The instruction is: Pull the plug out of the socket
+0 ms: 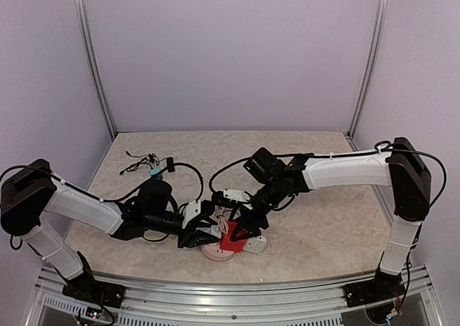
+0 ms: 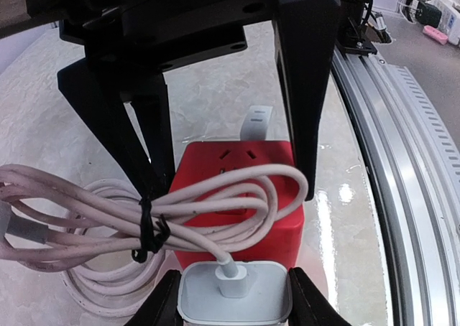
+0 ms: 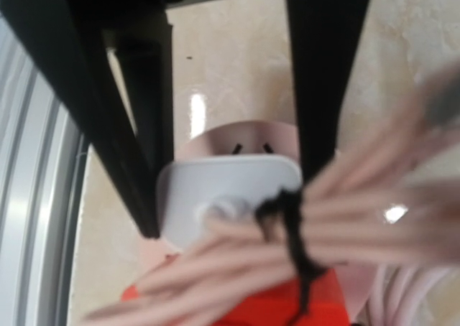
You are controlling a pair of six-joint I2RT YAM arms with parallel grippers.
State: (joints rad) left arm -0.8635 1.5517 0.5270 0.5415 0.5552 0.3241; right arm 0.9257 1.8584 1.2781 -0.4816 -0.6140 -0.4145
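Note:
The red cube socket (image 2: 237,197) sits near the table's front edge (image 1: 231,236). A white plug (image 2: 233,294) lies against its near face, with a pale cable (image 2: 215,197) looping over the cube, bundled by a black tie. My left gripper (image 2: 233,304) is shut on the plug, one finger on each side; it also shows in the right wrist view (image 3: 233,200). My right gripper (image 2: 230,189) reaches down from the far side, its fingers pressed on the cube's two sides. The cube's red corner (image 3: 287,304) shows low in the blurred right wrist view.
A coil of pale cable (image 2: 108,283) lies left of the cube. A small white piece (image 2: 256,121) stands just beyond it. The metal front rail (image 2: 402,161) runs close on the right. Black wires and a small teal item (image 1: 154,169) lie at the back left.

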